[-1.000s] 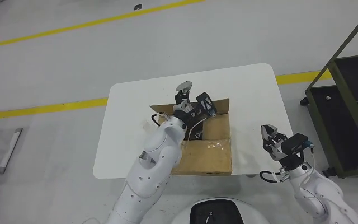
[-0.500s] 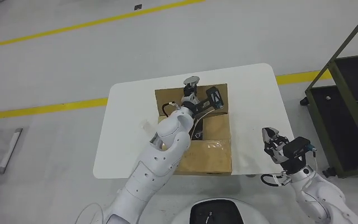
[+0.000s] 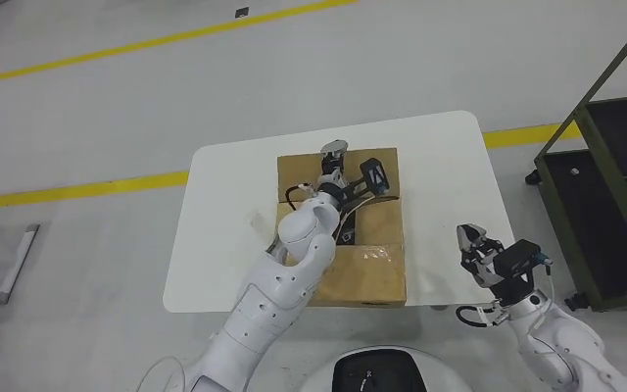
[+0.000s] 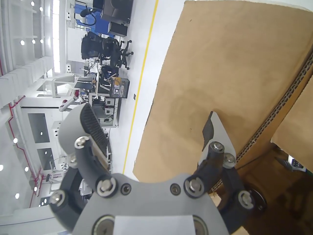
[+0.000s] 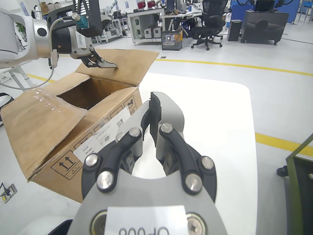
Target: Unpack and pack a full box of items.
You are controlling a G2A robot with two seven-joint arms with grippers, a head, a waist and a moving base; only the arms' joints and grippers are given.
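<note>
Opening step: the left end effector (image 4: 149, 121), spread open, is pressing the far flap (image 4: 232, 62) of the box (image 3: 367, 276); reaching inside likely follows.

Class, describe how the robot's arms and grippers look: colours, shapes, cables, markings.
The left arm and right arm are glossy white rounded shells. A black camera block with a teal plug and a pale cable sits at the left wrist. The left gripper and right gripper share grey base plates, black links with silver screws, pale grey fingers with ribbed black pads, and white labels.
</note>
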